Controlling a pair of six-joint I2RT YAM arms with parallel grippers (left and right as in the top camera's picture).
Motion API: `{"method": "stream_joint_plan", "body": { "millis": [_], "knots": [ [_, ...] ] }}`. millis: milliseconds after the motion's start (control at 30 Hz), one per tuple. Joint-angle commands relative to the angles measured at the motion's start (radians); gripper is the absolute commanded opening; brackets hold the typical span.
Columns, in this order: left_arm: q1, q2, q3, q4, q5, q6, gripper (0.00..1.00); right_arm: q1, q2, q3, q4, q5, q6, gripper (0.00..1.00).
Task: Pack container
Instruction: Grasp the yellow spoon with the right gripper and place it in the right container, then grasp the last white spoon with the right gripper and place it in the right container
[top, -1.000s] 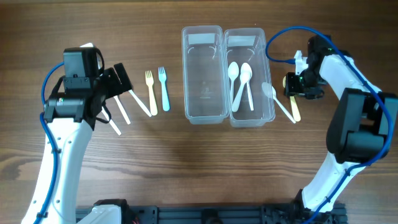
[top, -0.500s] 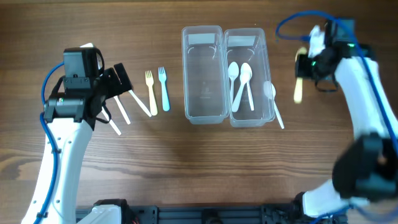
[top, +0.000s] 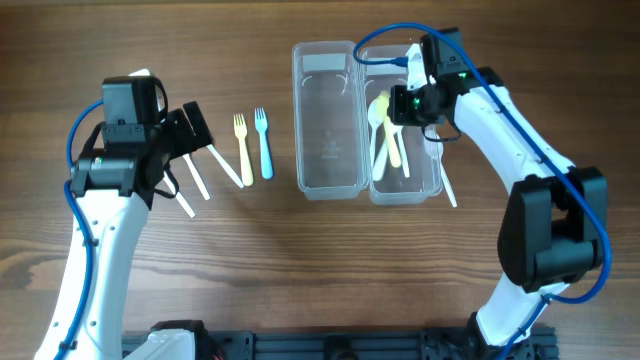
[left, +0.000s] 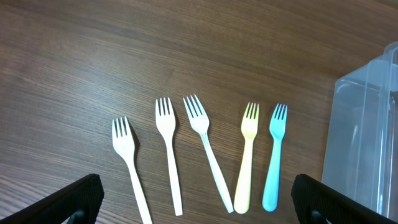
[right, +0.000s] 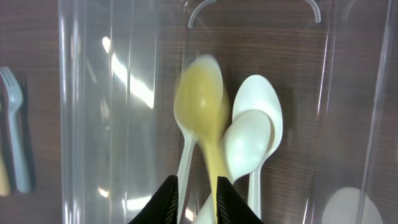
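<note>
Two clear containers stand side by side, the left one (top: 327, 190) bare and the right one (top: 402, 198) holding three white spoons (right: 256, 127). My right gripper (right: 197, 186) hovers over the right container (right: 323, 93), also in the overhead view (top: 403, 106). Its fingers are slightly apart. A yellow spoon (right: 200, 102) shows blurred, with its handle loose between the fingers, and it lies over the white spoons (top: 391, 135). My left gripper (left: 199, 208) is wide open above several forks: three white (left: 168, 149), one yellow (left: 246, 155), one blue (left: 273, 155).
Another white spoon (top: 445, 180) lies on the table against the right container's outer wall. The forks lie in a row left of the containers (top: 250, 145). The left gripper (top: 186, 132) is over the white forks.
My right gripper carried the yellow spoon from the table's right side leftward over the right container, and its fingers have come apart. The left arm has not moved.
</note>
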Motion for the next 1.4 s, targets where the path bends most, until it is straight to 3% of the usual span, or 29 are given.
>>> {"method": "stream_joint_plan", "body": {
  "millis": [0, 67, 133, 200, 300, 400, 733, 1033, 1200, 1367],
  "knots": [
    [0.007, 0.003, 0.02, 0.002, 0.002, 0.012, 1.0, 0.002, -0.06, 0.019, -0.003, -0.023, -0.008, 0.28],
    [0.007, 0.003, 0.02, 0.003, 0.002, 0.012, 1.0, 0.001, -0.13, 0.037, -0.021, 0.019, -0.03, 0.37],
    [0.007, 0.003, 0.02, 0.002, 0.002, 0.012, 1.0, -0.036, -0.24, 0.038, -0.037, 0.212, -0.034, 0.55],
    [0.007, 0.003, 0.02, 0.002, 0.002, 0.013, 1.0, -0.109, -0.274, 0.038, -0.062, 0.321, -0.035, 0.58],
    [0.007, 0.003, 0.02, 0.002, 0.002, 0.012, 1.0, -0.209, -0.212, 0.014, -0.167, 0.26, -0.034, 0.54],
    [0.007, 0.003, 0.02, 0.002, 0.002, 0.013, 1.0, -0.217, -0.109, -0.065, -0.204, 0.194, -0.034, 0.51],
    [0.007, 0.003, 0.02, 0.002, 0.002, 0.013, 1.0, -0.216, -0.039, -0.298, -0.093, -0.005, -0.139, 0.49],
    [0.007, 0.003, 0.02, 0.002, 0.002, 0.013, 1.0, -0.216, -0.037, -0.357, -0.013, 0.386, 0.002, 0.49],
    [0.007, 0.003, 0.02, 0.002, 0.002, 0.012, 1.0, -0.216, -0.037, -0.357, 0.011, 0.426, 0.021, 0.48],
    [0.007, 0.003, 0.02, 0.002, 0.002, 0.013, 1.0, -0.216, -0.037, -0.357, 0.027, 0.415, -0.039, 0.25]
  ]
}}
